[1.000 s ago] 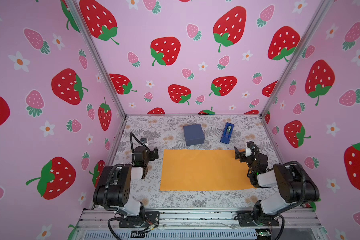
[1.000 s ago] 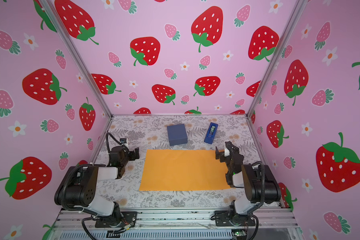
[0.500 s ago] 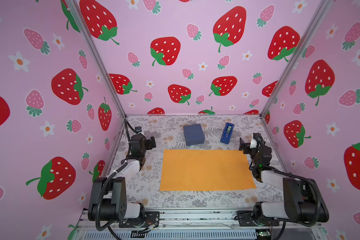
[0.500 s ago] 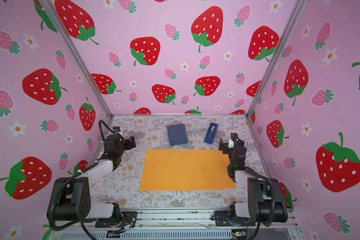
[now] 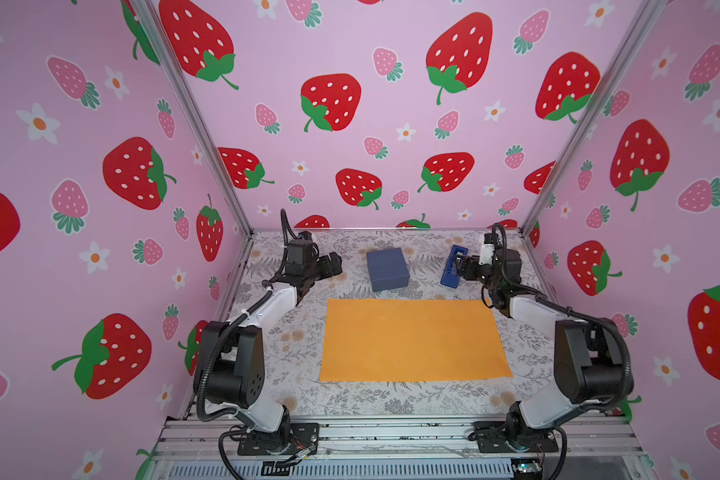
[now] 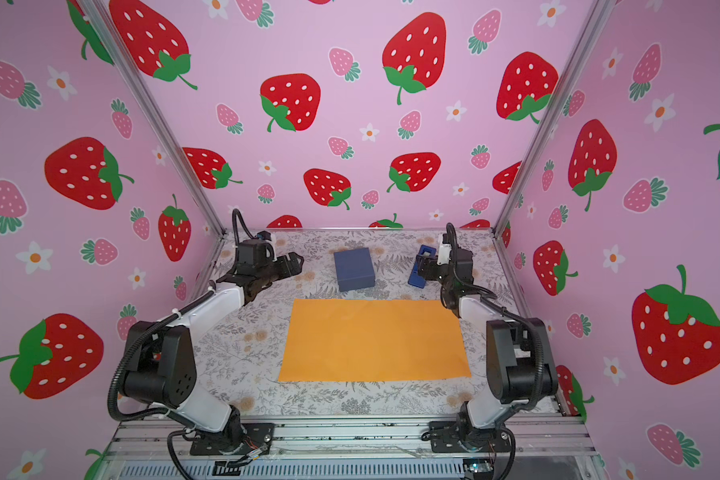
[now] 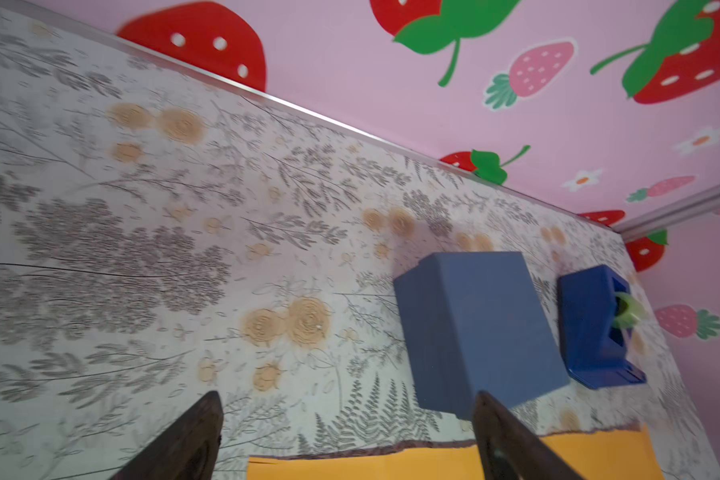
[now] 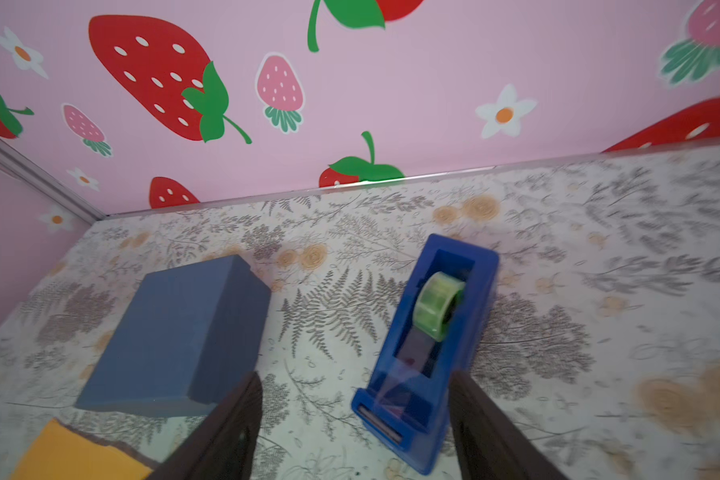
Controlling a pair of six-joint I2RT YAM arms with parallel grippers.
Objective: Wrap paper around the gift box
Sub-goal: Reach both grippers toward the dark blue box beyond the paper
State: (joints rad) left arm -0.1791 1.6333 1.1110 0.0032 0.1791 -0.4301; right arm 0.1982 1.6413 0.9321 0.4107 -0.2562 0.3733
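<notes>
Gift box (image 5: 387, 269) lies just beyond paper (image 5: 412, 338) edge (bare table (image 5: 292, 345) between).

Both arms are stretched out long here! In both top views the left arm (image 5: 275, 307) climbs from its base at seven o'clock and reaches to eleven, wrist bent so the left gripper (image 5: 334, 263) points toward three o'clock, jaws spread wide. The right arm (image 5: 533, 307) mirrors it: base at five o'clock, reach to one, wrist cocked, right gripper (image 5: 458, 266) aimed at nine o'clock. In the right wrist view its fingers (image 8: 233, 424) stand parted, narrower than the left's.
</notes>
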